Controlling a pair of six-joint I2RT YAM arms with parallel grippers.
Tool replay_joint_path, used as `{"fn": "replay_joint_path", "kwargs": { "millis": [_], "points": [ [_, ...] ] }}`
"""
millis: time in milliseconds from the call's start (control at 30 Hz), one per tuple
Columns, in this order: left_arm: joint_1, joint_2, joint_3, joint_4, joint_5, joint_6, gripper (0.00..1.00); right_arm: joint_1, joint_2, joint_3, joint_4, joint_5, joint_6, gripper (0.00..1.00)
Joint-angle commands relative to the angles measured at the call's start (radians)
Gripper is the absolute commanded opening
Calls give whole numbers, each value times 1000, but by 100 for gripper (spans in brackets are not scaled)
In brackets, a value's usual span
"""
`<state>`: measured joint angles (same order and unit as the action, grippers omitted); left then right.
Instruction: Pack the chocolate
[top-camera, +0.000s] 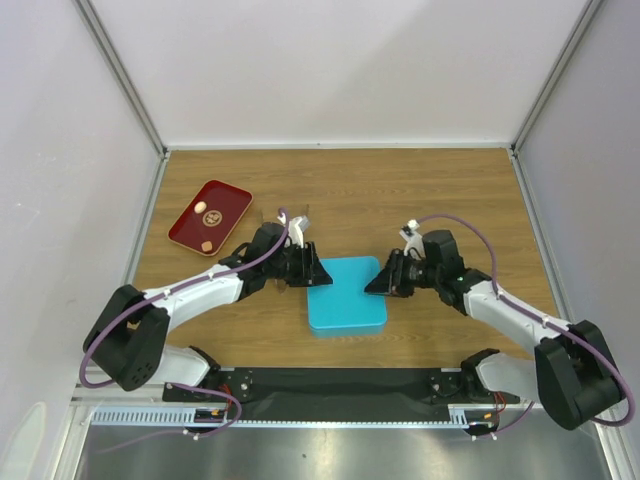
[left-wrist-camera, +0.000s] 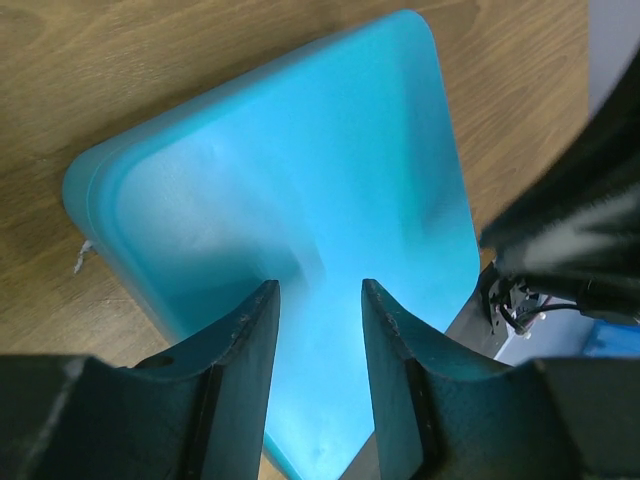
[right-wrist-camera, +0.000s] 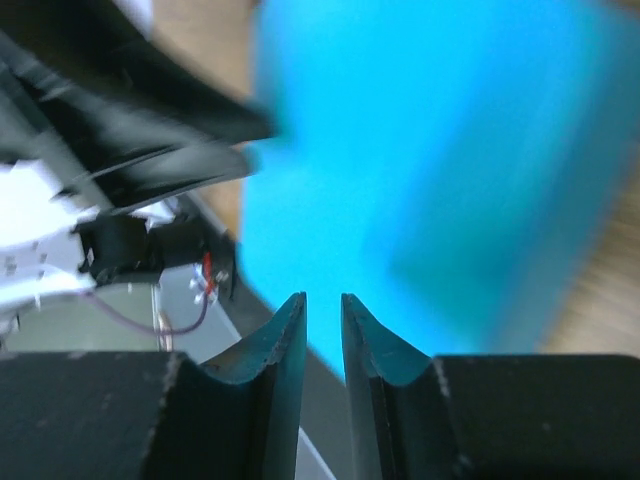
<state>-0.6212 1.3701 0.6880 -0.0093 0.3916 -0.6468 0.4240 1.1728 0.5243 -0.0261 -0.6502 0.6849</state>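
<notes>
Chocolate (top-camera: 200, 208): two pieces on the red tray (top-camera: 228, 203), at the far-left corner of the table (top-camera: 430, 200), well apart from both arms.
Left gripper (left-wrist-camera: 315, 290): half open at the left edge of the blue box (top-camera: 345, 298), nothing visibly pinched.
Right gripper (right-wrist-camera: 323, 298): nearly closed at the box's right edge; grip unclear.
Risk: an uneven pull could tip or drop the box.

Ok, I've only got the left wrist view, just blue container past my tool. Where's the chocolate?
Observer: Two pieces of chocolate lie on a red tray, on the table's left side beyond the left arm.
Operator: Where's the right tool?
Observer: At the blue container's right edge, facing the left tool at its left edge.
Operator: Gripping it?
Observer: Cannot tell; the right wrist view is blurred, its fingers only narrowly apart.
</notes>
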Motion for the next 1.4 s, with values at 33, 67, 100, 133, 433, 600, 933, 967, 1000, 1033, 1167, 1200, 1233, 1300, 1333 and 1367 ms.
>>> {"fn": "replay_joint_path", "kwargs": {
  "millis": [33,67,100,133,433,600,933,967,1000,1033,1167,1200,1233,1300,1333,1367],
  "points": [
    [-6,-25,-12,-9,-28,-5,45,134,-24,66,72,96,65,26],
    [-6,-17,-12,-5,-19,-8,45,178,-15,65,95,101,96,26],
    [-6,-13,-13,3,-11,-16,45,206,-6,60,118,106,111,26],
    [-8,-12,-13,6,-10,-19,45,231,17,59,138,121,125,26],
    [-8,-17,-16,6,-7,-27,46,415,211,-18,405,162,242,25],
    [-8,-19,-22,5,-5,-30,46,420,214,3,356,188,229,25],
    [-8,-25,-15,-4,-8,-31,46,507,255,128,380,213,240,24],
    [-8,-20,-15,-1,-8,-31,46,513,267,123,388,225,237,24],
    [-8,-20,-16,-1,-10,-34,46,516,284,96,396,257,237,24],
    [-8,-17,-16,-3,-11,-33,46,518,315,76,432,262,249,24],
    [-8,-20,-15,-18,-20,-25,46,530,369,22,511,242,285,24],
    [-8,-26,-15,-20,-22,-24,46,541,364,42,480,244,268,24],
    [-8,-28,-13,-24,-26,-22,46,544,355,54,456,250,252,24],
    [-8,-29,2,-37,-31,-16,46,547,312,84,370,274,213,24],
    [-8,-31,13,-47,-30,-16,46,547,300,114,342,280,202,24],
    [-6,-32,18,-47,-28,-11,46,547,265,132,315,294,188,24]
  ]
}}
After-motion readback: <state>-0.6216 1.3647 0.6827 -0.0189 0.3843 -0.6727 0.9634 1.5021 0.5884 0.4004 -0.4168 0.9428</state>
